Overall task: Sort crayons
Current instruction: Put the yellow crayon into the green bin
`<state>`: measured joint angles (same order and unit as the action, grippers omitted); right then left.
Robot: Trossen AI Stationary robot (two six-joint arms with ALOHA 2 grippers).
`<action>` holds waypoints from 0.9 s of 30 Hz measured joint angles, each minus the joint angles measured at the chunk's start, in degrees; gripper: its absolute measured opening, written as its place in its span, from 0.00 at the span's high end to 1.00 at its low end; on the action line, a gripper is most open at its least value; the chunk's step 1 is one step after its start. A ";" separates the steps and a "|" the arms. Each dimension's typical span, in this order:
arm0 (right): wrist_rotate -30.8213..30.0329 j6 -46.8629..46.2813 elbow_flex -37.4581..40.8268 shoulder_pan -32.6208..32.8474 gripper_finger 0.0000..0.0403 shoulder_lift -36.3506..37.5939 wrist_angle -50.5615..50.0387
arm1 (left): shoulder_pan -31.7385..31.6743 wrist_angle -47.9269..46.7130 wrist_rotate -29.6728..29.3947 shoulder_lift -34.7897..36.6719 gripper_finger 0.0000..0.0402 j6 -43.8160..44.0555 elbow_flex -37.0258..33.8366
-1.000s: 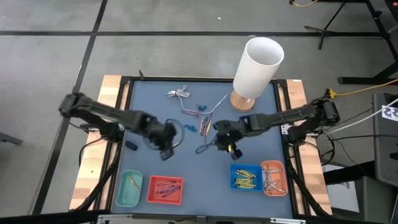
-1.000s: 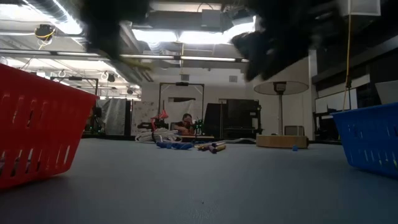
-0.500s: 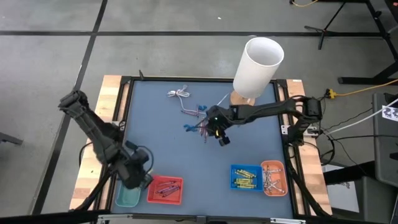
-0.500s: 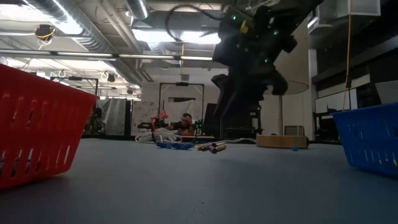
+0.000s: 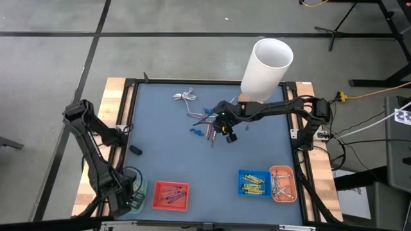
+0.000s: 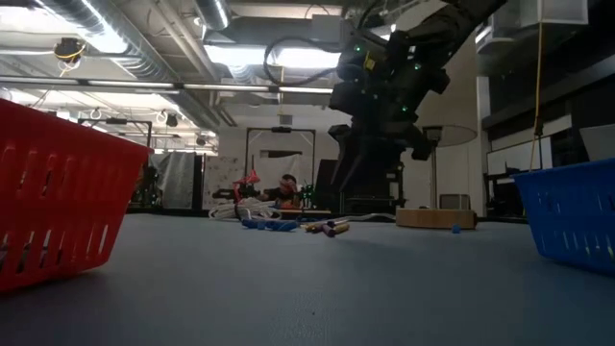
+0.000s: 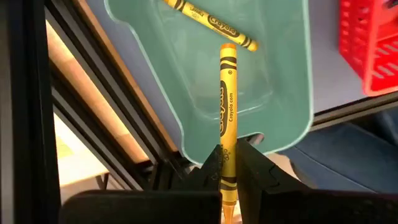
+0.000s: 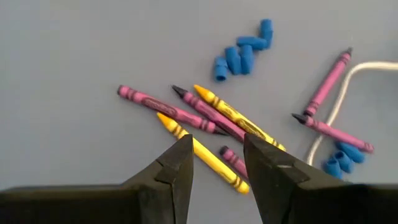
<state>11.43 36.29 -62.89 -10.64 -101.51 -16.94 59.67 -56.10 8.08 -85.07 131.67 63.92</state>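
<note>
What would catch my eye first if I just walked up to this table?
Probably the tall white cylinder standing at the table's far edge. Next, the right gripper hovering with open jaws over a loose pile of crayons mid-table. Then the left gripper, at the near left corner, pinching a yellow crayon above a teal tray that already holds another.

Four trays are lining the table's near edge: one at the left corner, the next just right of it, two more side by side farther right. Loose crayons are lying behind them, left of the cylinder.
</note>
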 joint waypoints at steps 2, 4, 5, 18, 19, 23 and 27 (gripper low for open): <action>0.87 0.99 0.00 0.05 0.65 0.00 0.05 | 0.28 0.04 0.20 -0.78 0.98 -0.08 0.00; 1.25 3.27 -0.02 0.09 0.65 -0.54 0.24 | 0.38 0.14 0.06 -0.99 0.97 -0.16 0.00; 1.25 4.14 -0.01 0.11 0.65 -0.75 0.17 | 0.38 0.22 0.06 -1.01 0.95 -0.18 0.00; 1.01 7.72 -0.02 0.11 0.65 -7.70 1.00 | -0.01 0.14 -4.12 -1.12 0.73 -1.39 0.00; 0.99 7.72 -0.06 0.11 0.65 -7.90 1.04 | -0.03 0.14 -4.86 -1.12 0.72 -1.41 0.00; 1.10 7.69 -0.17 0.11 0.65 -8.37 0.84 | -0.03 0.20 -10.78 -1.12 0.71 -1.81 0.00; 1.06 7.69 -0.22 0.11 0.69 -8.41 -0.08 | -0.03 0.20 -20.30 -1.12 0.71 -4.28 0.00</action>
<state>12.49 43.99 -63.11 -10.52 -109.93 -17.03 59.64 -55.90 -12.22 -86.19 127.39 63.92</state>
